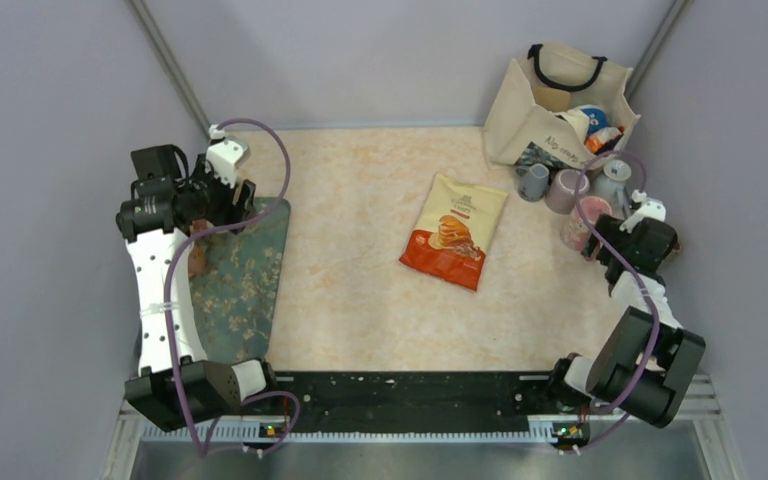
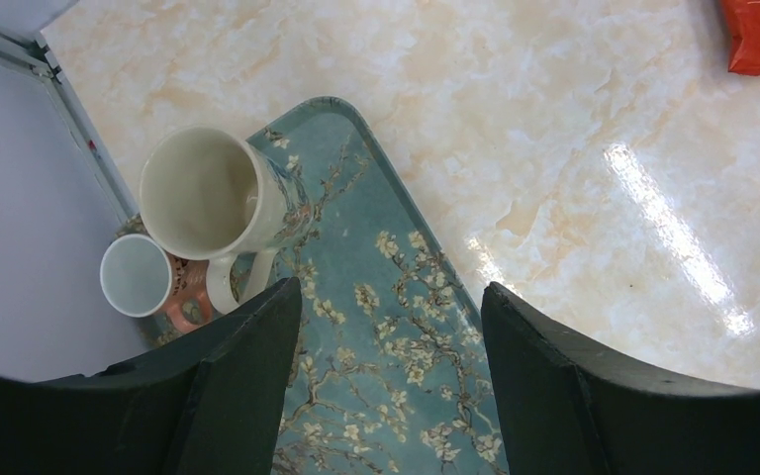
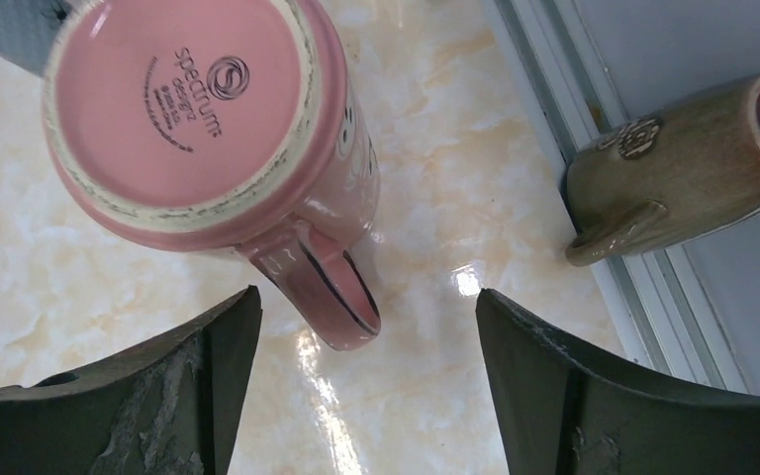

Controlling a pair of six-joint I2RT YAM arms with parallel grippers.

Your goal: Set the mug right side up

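Note:
A pink mug (image 3: 188, 109) stands upside down on the marble table, its stamped base facing up and its handle (image 3: 327, 287) pointing at my right gripper. In the top view this mug (image 1: 580, 222) sits at the far right. My right gripper (image 3: 366, 294) hovers just above it, open, and the handle's tip lies between the fingers without touching either. My left gripper (image 2: 391, 292) hangs open and empty over a blue flowered tray (image 2: 396, 336). On the tray's far corner stand an upright white flowered mug (image 2: 203, 193) and a smaller upright mug (image 2: 139, 275).
An olive-brown mug (image 3: 683, 163) stands upright against the right wall rail. A chips bag (image 1: 455, 232) lies mid-table. A tote bag (image 1: 560, 100) stands at the back right, with three more mugs (image 1: 565, 190) in front of it.

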